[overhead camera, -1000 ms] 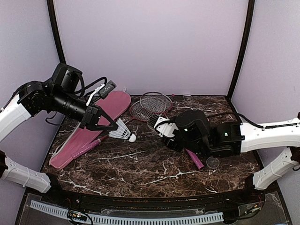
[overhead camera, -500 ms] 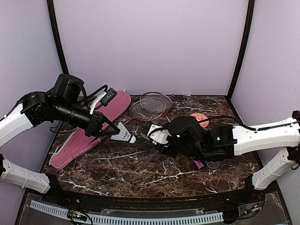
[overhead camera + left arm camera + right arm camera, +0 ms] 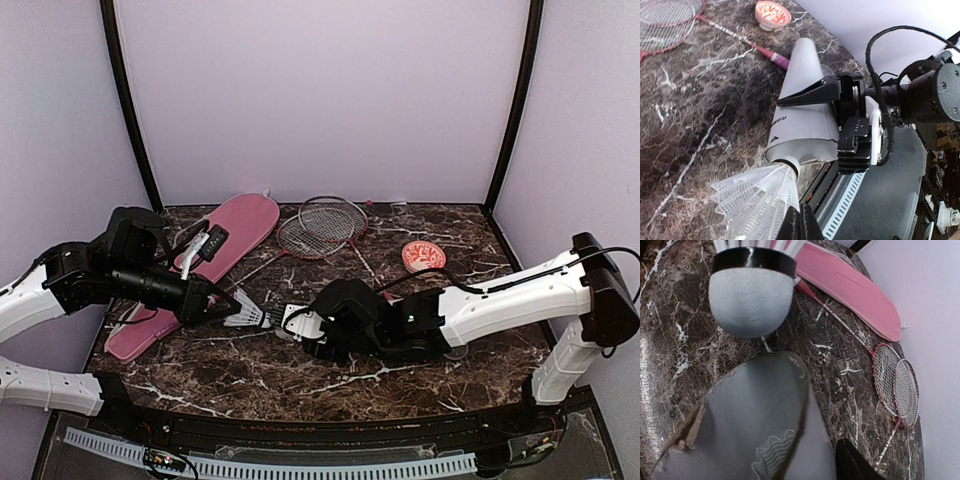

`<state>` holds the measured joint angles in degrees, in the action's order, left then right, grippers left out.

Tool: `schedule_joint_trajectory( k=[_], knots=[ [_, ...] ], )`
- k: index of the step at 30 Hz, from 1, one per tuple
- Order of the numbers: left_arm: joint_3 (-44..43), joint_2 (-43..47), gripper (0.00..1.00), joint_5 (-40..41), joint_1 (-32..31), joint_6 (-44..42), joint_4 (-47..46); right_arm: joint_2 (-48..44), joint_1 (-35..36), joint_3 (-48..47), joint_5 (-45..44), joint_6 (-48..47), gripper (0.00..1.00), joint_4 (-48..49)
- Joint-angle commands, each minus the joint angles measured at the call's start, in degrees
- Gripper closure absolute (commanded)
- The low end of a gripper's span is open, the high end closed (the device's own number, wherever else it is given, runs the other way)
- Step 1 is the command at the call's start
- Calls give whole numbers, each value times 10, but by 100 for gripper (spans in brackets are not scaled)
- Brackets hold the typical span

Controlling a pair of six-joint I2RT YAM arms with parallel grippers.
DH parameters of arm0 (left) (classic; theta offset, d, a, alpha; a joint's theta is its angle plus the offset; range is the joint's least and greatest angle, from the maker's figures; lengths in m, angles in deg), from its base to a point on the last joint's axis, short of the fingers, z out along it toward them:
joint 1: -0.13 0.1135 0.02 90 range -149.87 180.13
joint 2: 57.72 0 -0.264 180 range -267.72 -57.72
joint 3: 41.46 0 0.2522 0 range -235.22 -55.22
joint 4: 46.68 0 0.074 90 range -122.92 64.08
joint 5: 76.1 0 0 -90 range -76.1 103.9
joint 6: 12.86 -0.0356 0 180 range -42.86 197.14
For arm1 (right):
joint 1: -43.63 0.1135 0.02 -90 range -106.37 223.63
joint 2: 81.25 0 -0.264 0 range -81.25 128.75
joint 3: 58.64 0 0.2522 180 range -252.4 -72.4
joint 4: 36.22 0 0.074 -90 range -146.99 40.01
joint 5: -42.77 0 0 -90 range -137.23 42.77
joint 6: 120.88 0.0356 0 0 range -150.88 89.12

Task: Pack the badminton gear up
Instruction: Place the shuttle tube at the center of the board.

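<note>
My left gripper (image 3: pixel 232 308) is shut on the skirt of a white shuttlecock (image 3: pixel 247 314), its fingertips (image 3: pixel 800 226) pinching the skirt's edge. My right gripper (image 3: pixel 303 326) is around the white tube (image 3: pixel 805 115), which it holds lying on its side with the open mouth (image 3: pixel 757 405) toward the shuttlecock. The cork (image 3: pixel 751 300) sits just outside that mouth. Another shuttlecock's netting (image 3: pixel 771 455) shows inside the tube's mouth. Two red-framed rackets (image 3: pixel 320 228) lie at the back. The pink bag (image 3: pixel 215 250) lies at the left.
A round red-patterned bowl stands at the back right. A pink racket handle (image 3: pixel 778 58) rests on the marble behind the tube. The table's front edge (image 3: pixel 300 420) runs close below both grippers.
My right arm has swung left with the tube. My left gripper has come down and toward the front with the shuttlecock, and cork and tube mouth now meet.
</note>
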<state>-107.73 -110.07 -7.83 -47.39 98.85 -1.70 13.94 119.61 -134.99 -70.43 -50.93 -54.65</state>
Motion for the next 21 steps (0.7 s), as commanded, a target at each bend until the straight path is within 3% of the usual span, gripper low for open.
schedule_joint_trajectory(
  k=[1, 7, 16, 18, 21],
  knots=[
    [45, 33, 100, 18, -2, 34, -33, 55, -1, -1, 123, 199, 48, 26],
    [105, 74, 100, 46, -2, 78, -38, 83, -1, -12, 129, 194, 40, 31],
    [190, 104, 100, 27, -2, 123, -118, 77, -1, -15, 157, 201, 12, 31],
    [203, 105, 100, 20, -2, 126, -135, 62, -2, -14, 167, 209, 1, 30],
    [222, 104, 100, 10, -2, 127, -152, 34, -7, -13, 184, 229, 0, 22]
  ],
)
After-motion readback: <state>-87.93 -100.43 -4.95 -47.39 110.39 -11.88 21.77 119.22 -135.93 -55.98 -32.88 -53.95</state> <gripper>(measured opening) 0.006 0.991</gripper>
